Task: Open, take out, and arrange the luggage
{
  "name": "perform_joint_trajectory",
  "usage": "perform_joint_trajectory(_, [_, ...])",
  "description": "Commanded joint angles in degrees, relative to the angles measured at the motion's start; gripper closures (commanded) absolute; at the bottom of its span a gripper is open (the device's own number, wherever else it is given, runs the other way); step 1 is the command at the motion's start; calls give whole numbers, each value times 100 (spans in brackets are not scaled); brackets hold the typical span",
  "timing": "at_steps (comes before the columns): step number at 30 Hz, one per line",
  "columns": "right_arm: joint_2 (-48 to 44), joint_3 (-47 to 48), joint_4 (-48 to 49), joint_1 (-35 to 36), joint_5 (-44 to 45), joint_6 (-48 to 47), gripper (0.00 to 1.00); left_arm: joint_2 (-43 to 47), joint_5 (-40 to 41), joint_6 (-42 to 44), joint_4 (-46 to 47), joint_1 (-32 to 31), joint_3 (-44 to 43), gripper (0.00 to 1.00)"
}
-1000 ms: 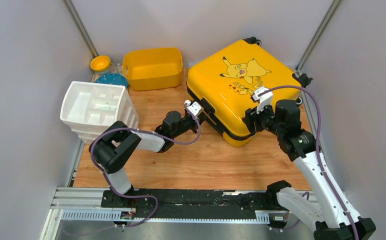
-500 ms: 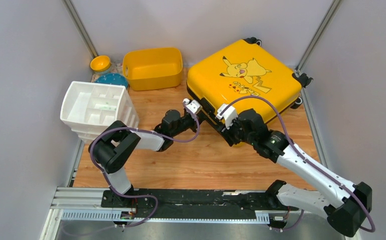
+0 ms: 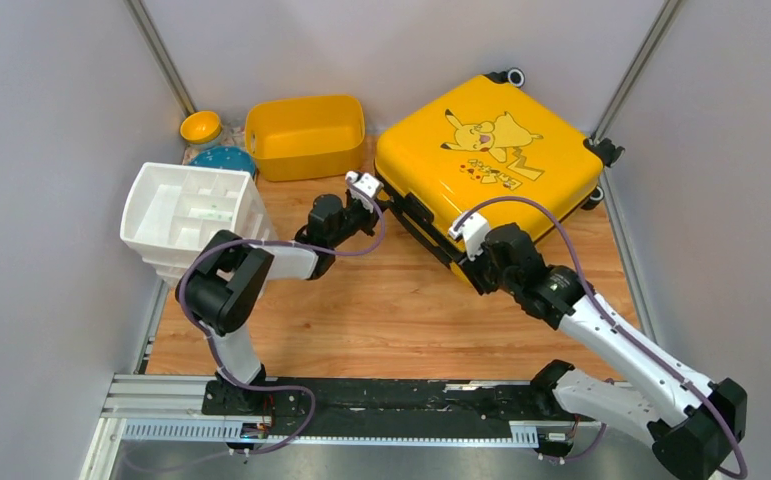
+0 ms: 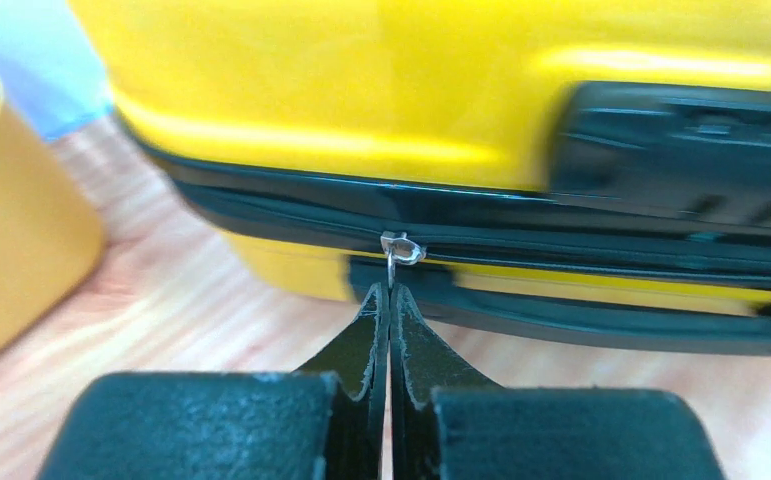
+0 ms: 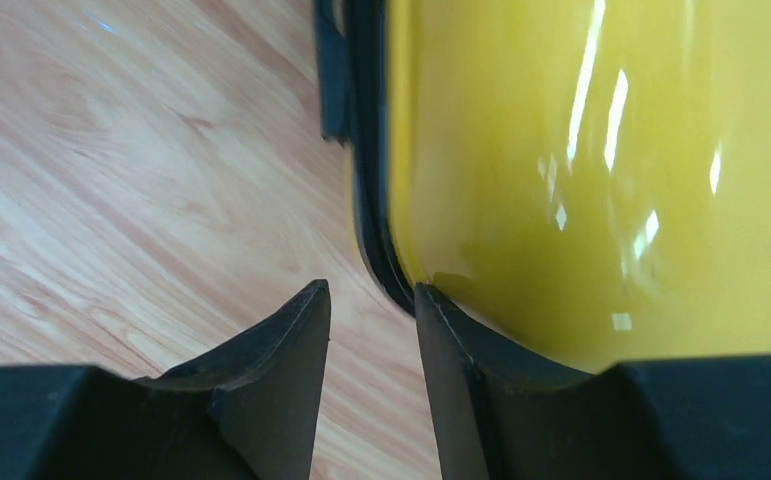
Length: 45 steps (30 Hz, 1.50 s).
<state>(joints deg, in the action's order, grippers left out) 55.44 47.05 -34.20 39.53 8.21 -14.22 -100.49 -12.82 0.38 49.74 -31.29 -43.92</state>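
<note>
The luggage (image 3: pixel 491 160) is a yellow hard-shell suitcase with a Pikachu print, lying flat and closed at the back right. My left gripper (image 3: pixel 369 192) is at its left side near the back corner. In the left wrist view it (image 4: pixel 389 292) is shut on the small metal zipper pull (image 4: pixel 399 250) on the black zipper trim (image 4: pixel 581 245). My right gripper (image 3: pixel 468 270) is at the near corner of the luggage. In the right wrist view it (image 5: pixel 371 300) is open, with its right finger (image 5: pixel 451 350) against the yellow shell (image 5: pixel 581 160) and its left finger over the wood.
A plain yellow tub (image 3: pixel 306 135) stands at the back centre, close to the luggage's left corner (image 4: pixel 11 230). A white compartmented organiser (image 3: pixel 193 215) stands at the left. A small yellow bowl (image 3: pixel 201 126) and a blue dish (image 3: pixel 224 160) sit behind it. Walls close in on both sides.
My left gripper has moved back and left along the luggage's side with the zipper pull. My right gripper came down from the lid to the near corner. The luggage has shifted slightly.
</note>
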Motion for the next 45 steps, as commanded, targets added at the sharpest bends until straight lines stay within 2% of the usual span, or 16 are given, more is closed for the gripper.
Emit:
perform_joint_trajectory(1, [81,-222,-509,-1095,1799,-485,55,-453,351,454,-324,658,-687,100])
perform_joint_trajectory(5, [169,-248,-597,-1588,1632,-626,57,-797,87,647,-377,940,-1197,100])
perform_joint_trajectory(8, [47,-205,-606,-1790,1448,-775,57,-858,-316,744,-324,1046,-1259,100])
perform_joint_trajectory(11, [-339,128,-685,-1738,482,-697,56,-832,-756,727,-166,1046,-1198,100])
perform_joint_trajectory(13, [-551,410,-659,-1362,52,-609,53,-832,-845,613,-166,1046,-1206,100])
perform_joint_trajectory(16, [-815,638,-316,-414,232,-442,51,-850,-810,507,-192,1028,-1242,100])
perform_joint_trajectory(19, [-457,866,-105,449,576,-56,52,-841,-784,454,-184,1037,-1285,100])
perform_joint_trajectory(23, [692,982,761,863,1059,314,59,-832,-705,358,-183,1037,-1303,100])
perform_joint_trajectory(26, [1370,1087,1474,1144,1192,218,59,-832,-669,270,-192,1028,-1312,100])
perform_joint_trajectory(36, [3121,1306,2839,1338,1517,165,59,-894,-441,23,-43,1037,-1365,100])
perform_joint_trajectory(45, [4202,1931,2945,1145,1842,464,57,-823,-406,-12,80,1063,-1198,100])
